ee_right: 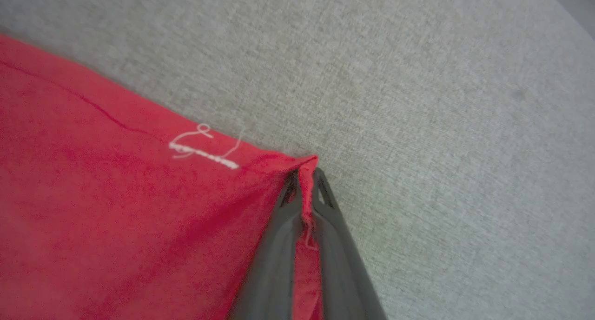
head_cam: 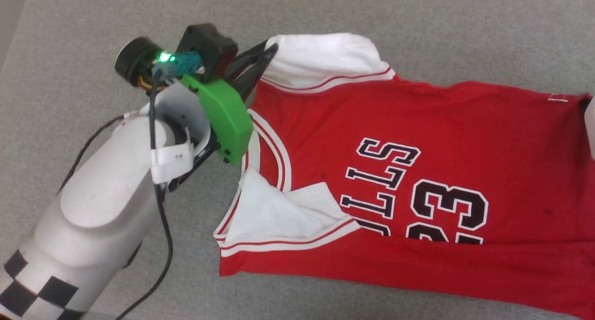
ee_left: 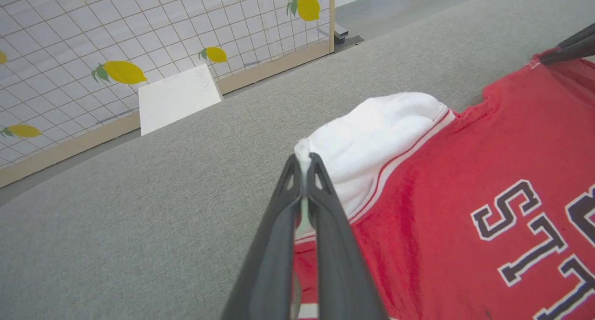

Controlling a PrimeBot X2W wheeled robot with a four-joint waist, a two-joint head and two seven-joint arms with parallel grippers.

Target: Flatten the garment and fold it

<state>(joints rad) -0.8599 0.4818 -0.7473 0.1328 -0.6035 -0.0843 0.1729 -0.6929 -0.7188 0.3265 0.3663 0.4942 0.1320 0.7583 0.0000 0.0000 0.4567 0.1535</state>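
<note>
The garment (head_cam: 418,124), a red jersey with white sleeves and black "BULLS 23" lettering, lies spread sideways on the grey surface, its near long edge folded up over the lettering. My left gripper (head_cam: 272,48) is shut on the far white sleeve (ee_left: 372,138), whose edge is pinched between the dark fingers (ee_left: 325,203). A second white sleeve (head_cam: 279,213) lies folded in over the chest. My right gripper (ee_right: 304,176) is shut on the red hem corner (ee_right: 304,164) of the garment (ee_right: 116,208), beside a loose white thread.
A grey fabric surface (head_cam: 325,8) carries everything. Beyond its edge the left wrist view shows a lemon-patterned grid panel (ee_left: 139,31) with a white board (ee_left: 176,99) leaning on it. My pale left forearm (head_cam: 102,203) with a black cable crosses the lower left.
</note>
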